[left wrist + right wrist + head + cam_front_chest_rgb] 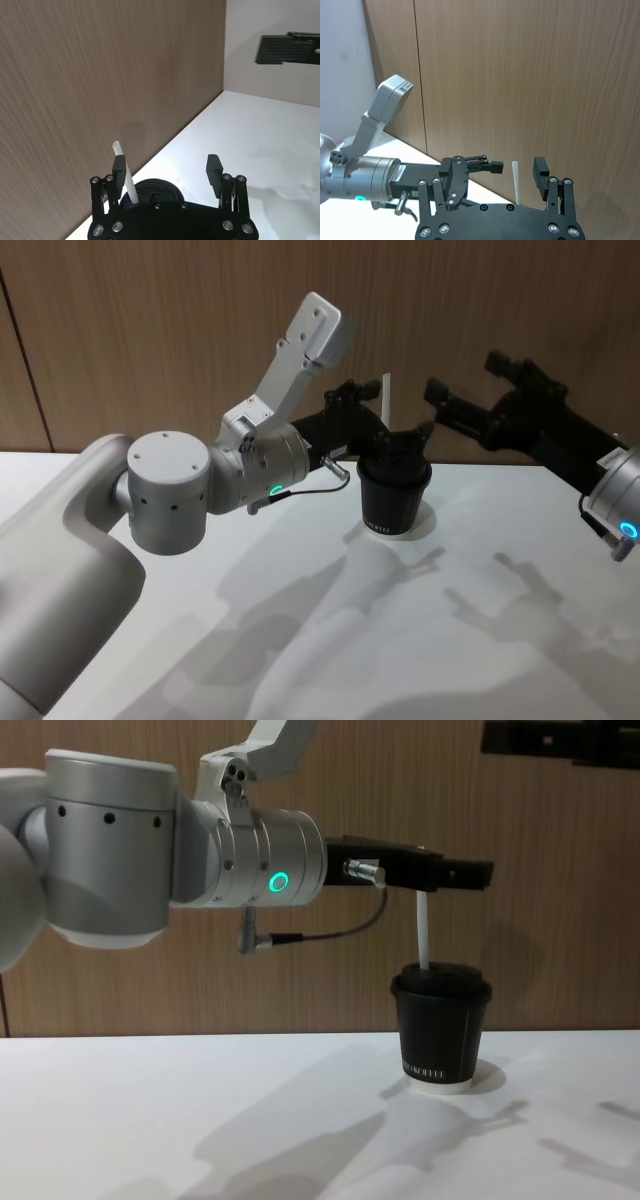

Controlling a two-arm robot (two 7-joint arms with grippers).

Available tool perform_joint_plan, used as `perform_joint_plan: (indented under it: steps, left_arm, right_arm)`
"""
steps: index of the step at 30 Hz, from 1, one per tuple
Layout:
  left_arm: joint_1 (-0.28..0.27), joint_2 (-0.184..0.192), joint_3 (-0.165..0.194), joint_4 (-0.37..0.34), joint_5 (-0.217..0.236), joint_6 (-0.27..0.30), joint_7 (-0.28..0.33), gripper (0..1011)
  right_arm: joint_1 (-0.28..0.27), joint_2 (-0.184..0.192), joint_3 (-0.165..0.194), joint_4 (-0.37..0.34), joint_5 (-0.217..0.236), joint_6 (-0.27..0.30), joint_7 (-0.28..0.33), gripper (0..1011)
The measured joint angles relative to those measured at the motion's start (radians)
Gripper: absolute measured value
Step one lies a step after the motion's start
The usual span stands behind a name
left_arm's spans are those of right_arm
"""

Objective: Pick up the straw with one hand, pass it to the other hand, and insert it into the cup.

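a: right above the cup (pixel 441 1032) is the left pincer (pixel 165 171), and its fingers (pixel 214 167) are spread wide with nothing squeezed between them.

b: where is the straw (pixel 423 932) then?

a: it stands up out of the lid of the cup, almost straight. from the left wrist you can see the straw just beside one finger of the left pincer, leaning up past it. i can't tell if it touches that finger, but the pincer is not pinching it.

b: and the cup, where is it?

a: on the white counter (pixel 470 640), close to the wooden wall (pixel 150 320) behind it.

b: what about the other arm?

a: the right pincer (pixel 455 410) hangs in the air off to the side of the cup, up higher than the lid. its fingers are apart too, and it holds nothing.

b: so is the job done?

a: i think nearly all of it. the straw looks like it is in the cup and has been let go. what is left, i guess, is for the left pincer to pull back from the cup without bumping the straw.

b: could it tip over?

a: maybe, since the straw is so near that finger.
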Motion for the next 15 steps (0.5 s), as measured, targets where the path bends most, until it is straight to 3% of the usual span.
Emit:
perform_joint_plan:
  steps: [15]
  left_arm:
    - [0.042, 0.016, -0.006, -0.06, 0.014, -0.002, 0.003, 1003]
  right_arm:
    - [0.019, -0.013, -0.027, -0.023, 0.0, 0.037, -0.044, 1001]
